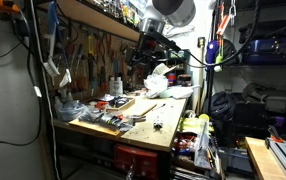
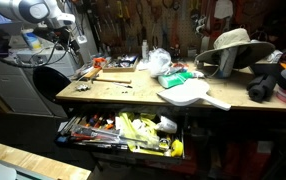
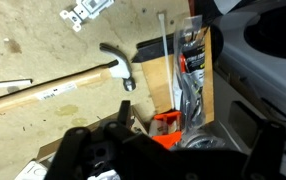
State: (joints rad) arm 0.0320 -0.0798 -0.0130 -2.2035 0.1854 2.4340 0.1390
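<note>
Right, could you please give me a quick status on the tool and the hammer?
Tool open, empty, above the bench. Hammer lying flat, untouched. Plastic packet beside its head.

Recorded straw hat well apart from gripper; noted tool drawer open, well below gripper; logged white plastic bag between gripper and hat.

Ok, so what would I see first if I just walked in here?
Probably the straw hat at one end of the workbench in an exterior view, and the open drawer underneath, crammed with tools. Up close, in the wrist view, a hammer with a wooden handle lies flat on the workbench near the open gripper.
</note>
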